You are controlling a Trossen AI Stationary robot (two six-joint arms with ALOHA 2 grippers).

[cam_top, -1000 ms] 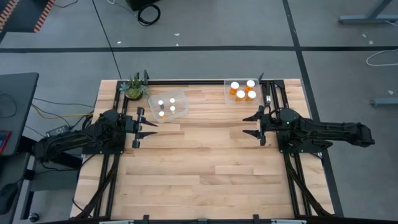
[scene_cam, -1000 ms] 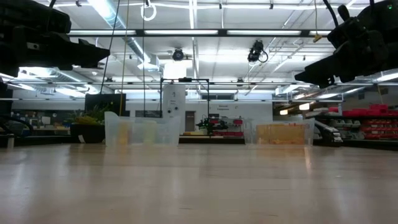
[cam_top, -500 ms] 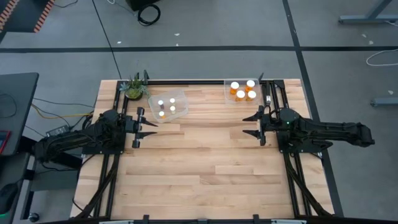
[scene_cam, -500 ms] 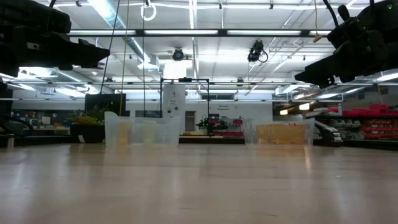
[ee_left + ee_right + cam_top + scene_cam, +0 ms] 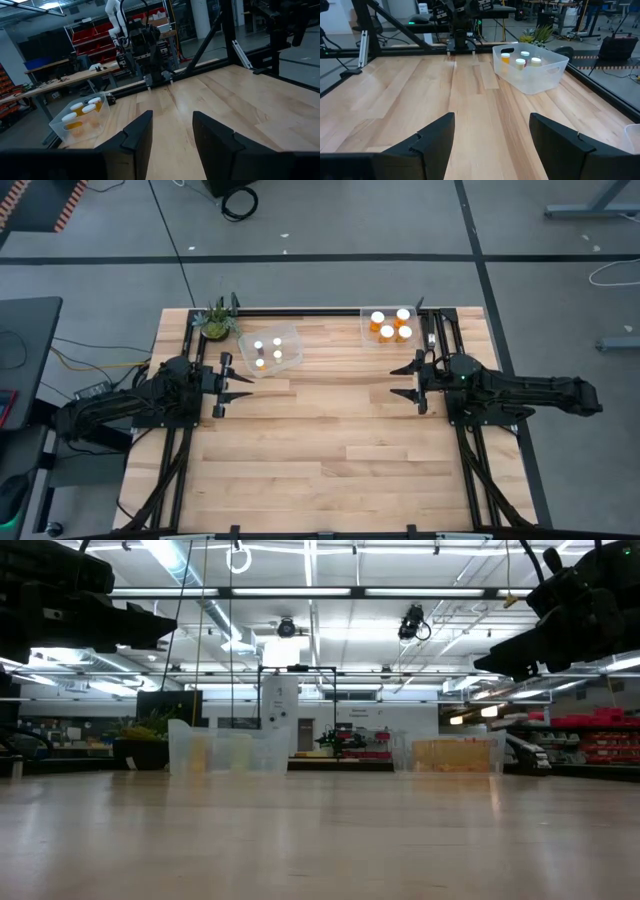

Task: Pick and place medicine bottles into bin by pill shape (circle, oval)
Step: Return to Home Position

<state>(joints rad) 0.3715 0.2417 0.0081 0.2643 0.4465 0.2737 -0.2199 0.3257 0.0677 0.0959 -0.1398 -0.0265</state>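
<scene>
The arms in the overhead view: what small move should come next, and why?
Probably none beyond resting: the left gripper and right gripper hang open and empty, four narrow bottles sit in the left bin, four orange bottles in the right bin, none loose.

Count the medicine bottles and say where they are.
8: four narrow bottles in the left bin, four orange bottles in the right bin. None seems hidden.
</scene>
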